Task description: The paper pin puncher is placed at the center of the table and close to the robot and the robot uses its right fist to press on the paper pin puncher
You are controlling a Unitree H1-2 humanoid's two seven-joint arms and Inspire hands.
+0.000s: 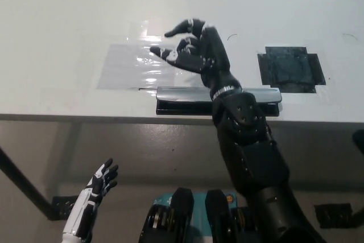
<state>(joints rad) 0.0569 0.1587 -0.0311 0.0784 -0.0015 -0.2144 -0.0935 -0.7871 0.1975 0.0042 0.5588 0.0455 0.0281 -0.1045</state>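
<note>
The paper pin puncher, a long silver bar on a black base, lies along the near edge of the white table, about the middle. My black right hand hovers just beyond it, over the table, with its fingers curled but apart and nothing in it. The black forearm crosses over the puncher's right half and hides part of it. My white left hand hangs low at the lower left, below the table edge, fingers spread.
A clear plastic sheet lies flat on the table behind the puncher's left end. A dark square patch sits on the table at the right. A table leg slants down at the far left.
</note>
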